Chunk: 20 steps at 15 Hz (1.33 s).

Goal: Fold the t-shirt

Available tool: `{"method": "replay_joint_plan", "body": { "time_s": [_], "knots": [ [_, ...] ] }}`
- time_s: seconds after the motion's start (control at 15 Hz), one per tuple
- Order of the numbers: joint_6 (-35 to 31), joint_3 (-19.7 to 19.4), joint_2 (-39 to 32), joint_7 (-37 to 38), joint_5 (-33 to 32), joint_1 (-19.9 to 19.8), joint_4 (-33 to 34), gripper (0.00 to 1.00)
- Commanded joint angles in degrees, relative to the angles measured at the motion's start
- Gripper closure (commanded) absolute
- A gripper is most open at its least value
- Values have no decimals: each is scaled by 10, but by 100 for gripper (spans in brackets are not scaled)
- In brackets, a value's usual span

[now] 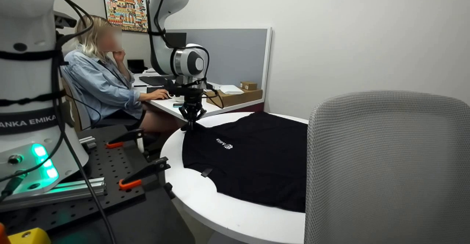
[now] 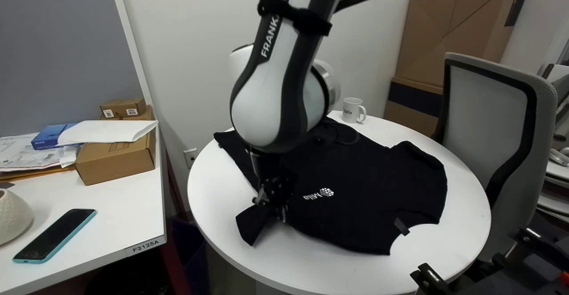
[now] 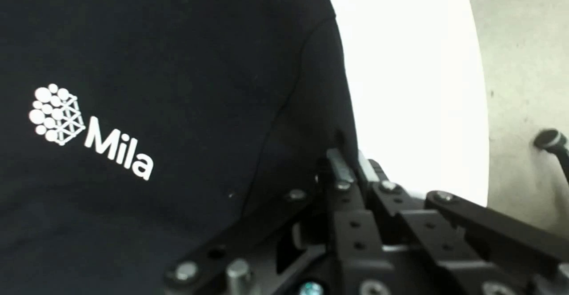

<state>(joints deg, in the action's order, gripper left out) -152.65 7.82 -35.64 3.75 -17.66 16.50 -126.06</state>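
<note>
Though chair (image 1: 385, 170) partly hides t-shirt (image 1: 253, 163) in exterior view, tool (image 3: 352, 161) pinches its edge; grip's depth unclear.

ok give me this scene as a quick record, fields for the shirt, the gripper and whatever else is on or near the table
item: black t-shirt
rests on: round white table
marking: white Mila print, facing up
state: mostly spread out, no finished fold
hold: gripper closed at the t-shirt's edge, seemingly pinching cloth
also on table: white mug
nearby: grey chair, person seated at a desk
</note>
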Motion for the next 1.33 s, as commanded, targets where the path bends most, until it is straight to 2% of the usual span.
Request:
{"method": "replay_joint_plan", "body": {
  "time_s": [0.0, 0.47, 0.73, 1.0, 1.13, 1.27],
  "knots": [
    [11, 30, 72, -6, 81, -27, 5, 99],
    [10, 31, 183, -14, 162, -57, 26, 99],
    [15, 40, 215, -50, 196, -74, 19, 99],
    [30, 54, 233, -123, 268, -107, 5, 99],
    [61, 66, 245, -196, 321, -134, 2, 99],
    [97, 54, 261, -236, 339, -148, 0, 99]
  ]
}}
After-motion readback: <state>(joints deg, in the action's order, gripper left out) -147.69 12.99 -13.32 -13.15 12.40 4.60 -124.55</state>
